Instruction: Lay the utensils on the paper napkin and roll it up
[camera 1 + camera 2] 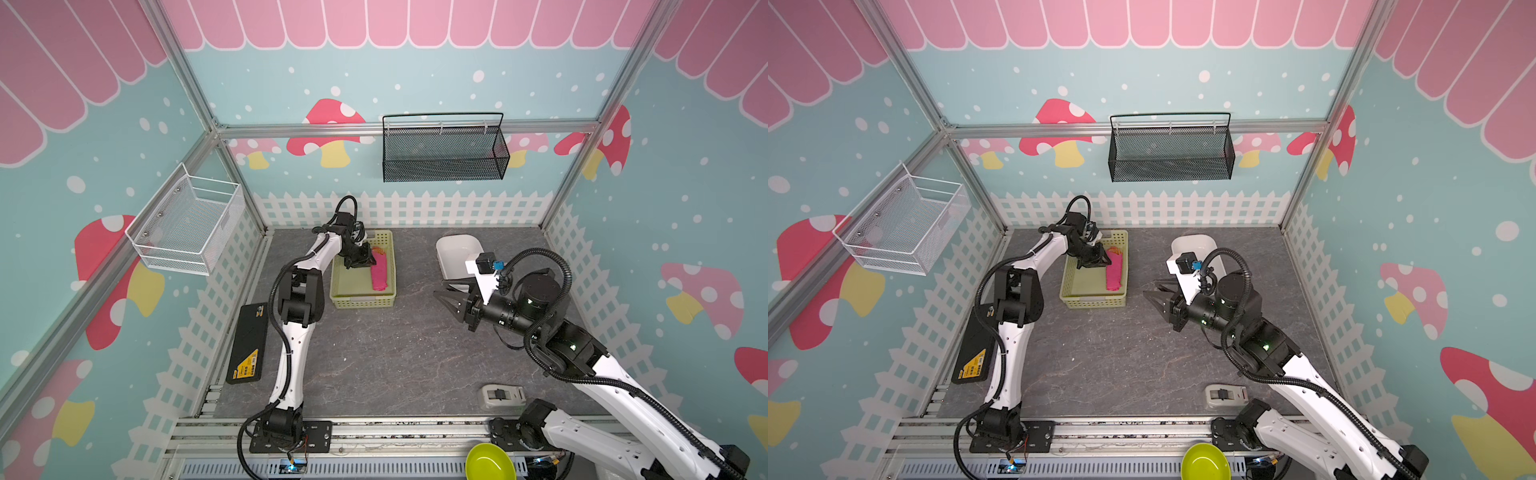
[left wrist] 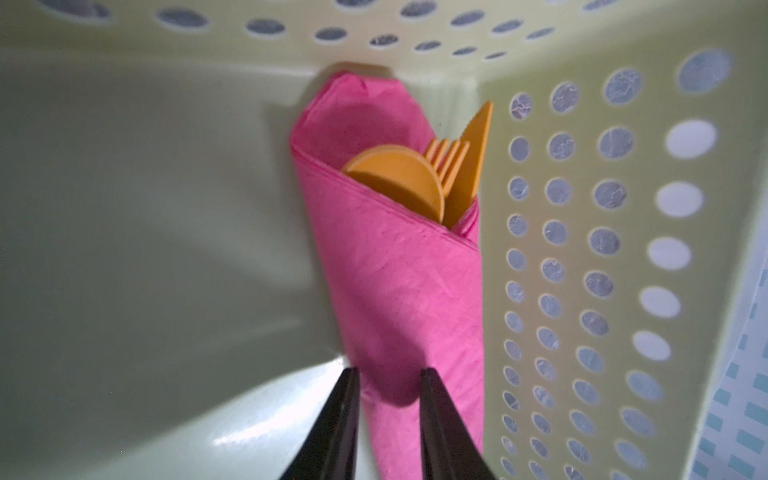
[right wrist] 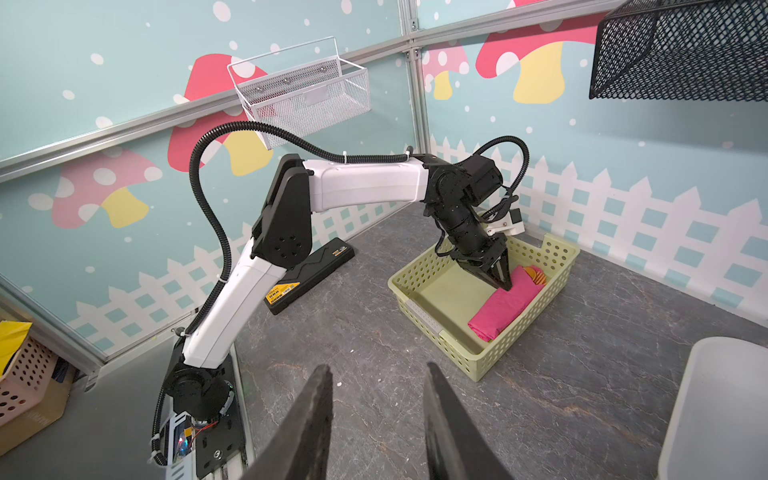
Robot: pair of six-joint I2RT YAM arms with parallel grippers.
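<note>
Green basket [image 1: 361, 302] holds rolled paper napkin [image 1: 379, 276] (utensils [image 2: 399, 183] inside); left gripper [image 2: 388, 372]: grip unclear; right gripper [image 3: 378, 368] spread.

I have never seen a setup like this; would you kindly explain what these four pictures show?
These are two robot arms, each ending in two-fingered jaws. Two pictures look down from two overhead cameras; the other two come from cameras on each arm's wrist. On the table sit a green basket, a white tub and a black case. In the basket lies a pink napkin rolled around orange cutlery. The left arm reaches into the basket, jaws at the roll; whether they grip it is unclear. The right arm hovers, jaws open and empty.
</note>
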